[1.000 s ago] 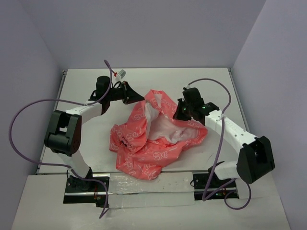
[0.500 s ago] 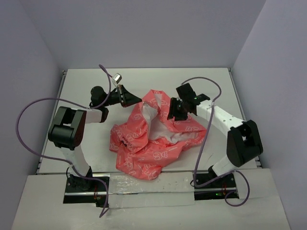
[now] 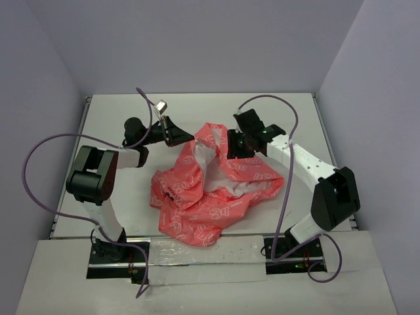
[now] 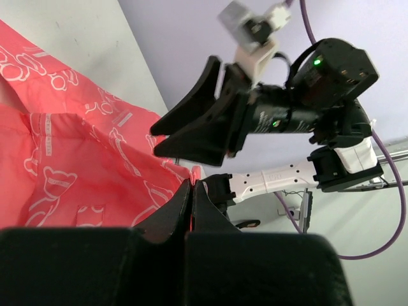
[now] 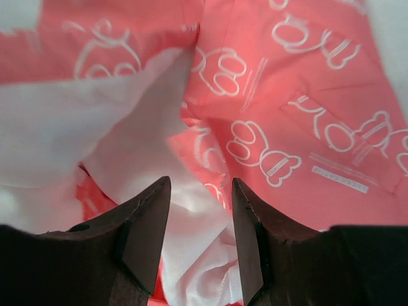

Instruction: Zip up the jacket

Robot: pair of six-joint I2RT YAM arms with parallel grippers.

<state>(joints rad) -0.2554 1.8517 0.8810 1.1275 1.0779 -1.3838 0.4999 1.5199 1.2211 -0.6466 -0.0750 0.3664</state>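
Jacket (image 3: 197,197) lies open and crumpled on the worktop (image 3: 118,111).
Left pincer (image 4: 191,183) pinches its far edge (white lining (image 5: 76,127) exposed); right pincer (image 5: 201,186) hangs spread over it; all zipping seemingly remains.

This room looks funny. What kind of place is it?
Probably a robot test booth: plain walls box in a white table, two cabled robot arms stand at its edge, working on a pink jacket.

No readable text, jacket (image 3: 197,210) print illegible
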